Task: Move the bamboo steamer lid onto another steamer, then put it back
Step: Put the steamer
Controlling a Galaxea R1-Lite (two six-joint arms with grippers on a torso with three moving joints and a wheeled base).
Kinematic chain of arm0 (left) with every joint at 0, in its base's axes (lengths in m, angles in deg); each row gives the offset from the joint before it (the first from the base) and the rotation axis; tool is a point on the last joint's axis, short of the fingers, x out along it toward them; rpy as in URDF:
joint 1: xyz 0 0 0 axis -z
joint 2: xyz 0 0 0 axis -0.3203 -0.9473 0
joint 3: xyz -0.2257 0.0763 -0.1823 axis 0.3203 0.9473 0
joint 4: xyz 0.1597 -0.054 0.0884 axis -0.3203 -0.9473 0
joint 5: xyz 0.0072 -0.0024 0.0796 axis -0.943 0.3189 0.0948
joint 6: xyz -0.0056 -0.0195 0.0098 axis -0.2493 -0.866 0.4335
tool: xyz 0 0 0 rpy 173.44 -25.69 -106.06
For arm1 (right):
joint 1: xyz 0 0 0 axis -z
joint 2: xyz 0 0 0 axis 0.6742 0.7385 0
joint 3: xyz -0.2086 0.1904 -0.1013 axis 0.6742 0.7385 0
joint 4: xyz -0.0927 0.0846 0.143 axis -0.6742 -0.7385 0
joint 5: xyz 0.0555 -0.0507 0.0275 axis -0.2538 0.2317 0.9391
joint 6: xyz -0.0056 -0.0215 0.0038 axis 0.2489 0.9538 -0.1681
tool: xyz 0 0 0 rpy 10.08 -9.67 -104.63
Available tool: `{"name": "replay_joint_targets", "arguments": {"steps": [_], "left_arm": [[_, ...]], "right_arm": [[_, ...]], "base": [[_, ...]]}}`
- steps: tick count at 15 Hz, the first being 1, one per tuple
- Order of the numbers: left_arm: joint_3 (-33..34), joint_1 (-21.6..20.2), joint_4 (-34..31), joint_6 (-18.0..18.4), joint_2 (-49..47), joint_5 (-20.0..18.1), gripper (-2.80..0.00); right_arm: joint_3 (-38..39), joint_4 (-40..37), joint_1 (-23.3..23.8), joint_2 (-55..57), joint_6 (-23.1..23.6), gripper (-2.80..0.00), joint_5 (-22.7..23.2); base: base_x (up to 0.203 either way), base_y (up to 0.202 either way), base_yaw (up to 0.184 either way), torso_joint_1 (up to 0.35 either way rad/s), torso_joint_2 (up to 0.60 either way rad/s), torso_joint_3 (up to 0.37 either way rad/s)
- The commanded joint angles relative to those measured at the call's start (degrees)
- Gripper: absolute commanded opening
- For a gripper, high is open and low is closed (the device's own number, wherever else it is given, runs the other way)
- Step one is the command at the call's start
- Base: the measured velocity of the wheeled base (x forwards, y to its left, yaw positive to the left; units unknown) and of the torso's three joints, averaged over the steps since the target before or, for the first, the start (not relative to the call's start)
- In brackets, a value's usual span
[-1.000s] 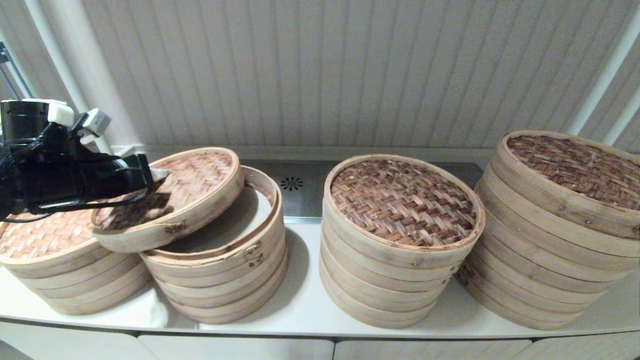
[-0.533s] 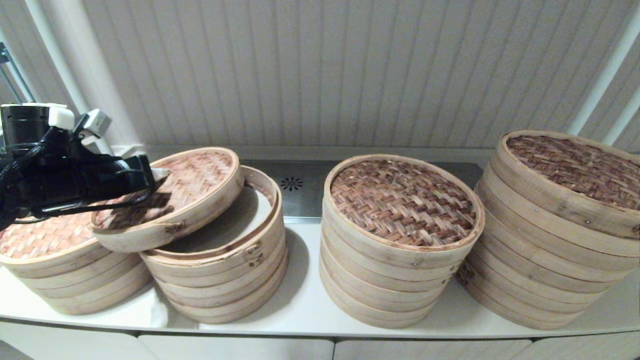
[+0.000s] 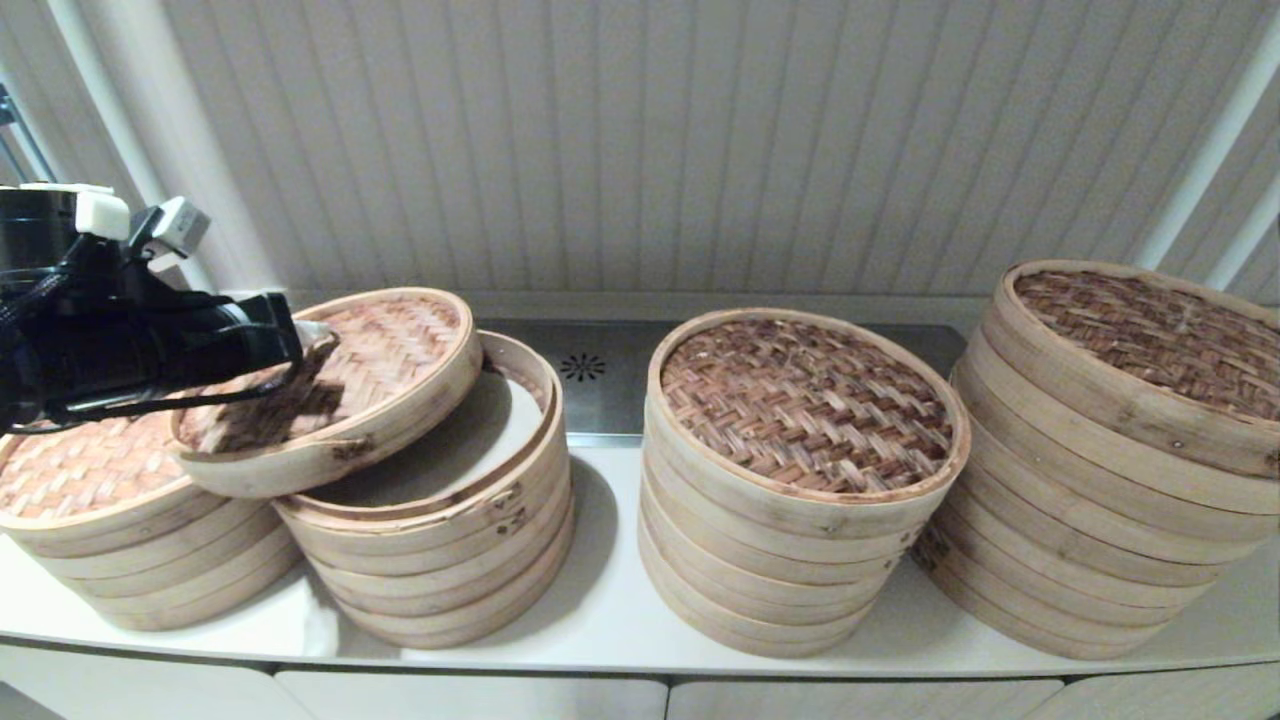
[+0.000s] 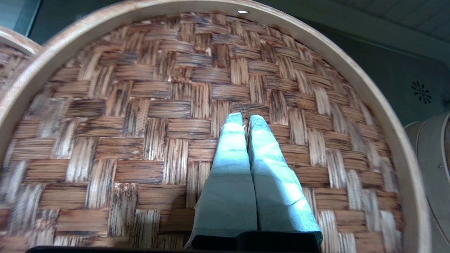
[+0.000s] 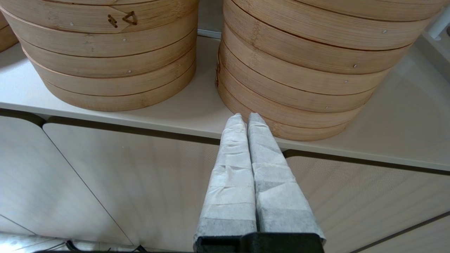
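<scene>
My left gripper [image 3: 300, 345], fingers pinched together on the weave, holds the bamboo steamer lid [image 3: 330, 390] tilted at centre-left of the frame, above the uncovered second steamer [image 3: 450, 520] and overlapping the far-left steamer [image 3: 110, 520]. I judge the transfer unfinished, the return untouched. My right gripper [image 5: 245, 121], closed and empty, is parked below the counter edge [image 5: 140, 124].

A kitchen-like counter [image 3: 620, 620]: stacked bamboo steamers [image 3: 800, 480] before a steel vent plate [image 3: 585, 375] and panelled wall [image 3: 640, 140].
</scene>
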Motion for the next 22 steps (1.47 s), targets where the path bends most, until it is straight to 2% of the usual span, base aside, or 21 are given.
{"name": "replay_joint_targets", "arguments": {"steps": [1, 10, 22], "left_arm": [[-0.14, 0.04, 0.21, -0.09, 1.08, -0.11, -2.80], [-2.89, 2.15, -4.97, 0.18, 3.97, -0.64, -2.80], [-1.82, 10.06, -4.96, 1.13, 3.35, 0.32, -2.80]], "right_arm": [[-0.03, -0.06, -0.02, -0.28, 0.05, -2.80, 0.02], [-0.10, -0.15, -0.02, -0.28, 0.05, -2.80, 0.02], [-0.04, 0.03, -0.02, -0.28, 0.05, -2.80, -0.06]], "base": [[0.000, 0.000, 0.000, 0.000, 0.00, 0.000], [0.000, 0.000, 0.000, 0.000, 0.00, 0.000], [0.000, 0.000, 0.000, 0.000, 0.00, 0.000]]}}
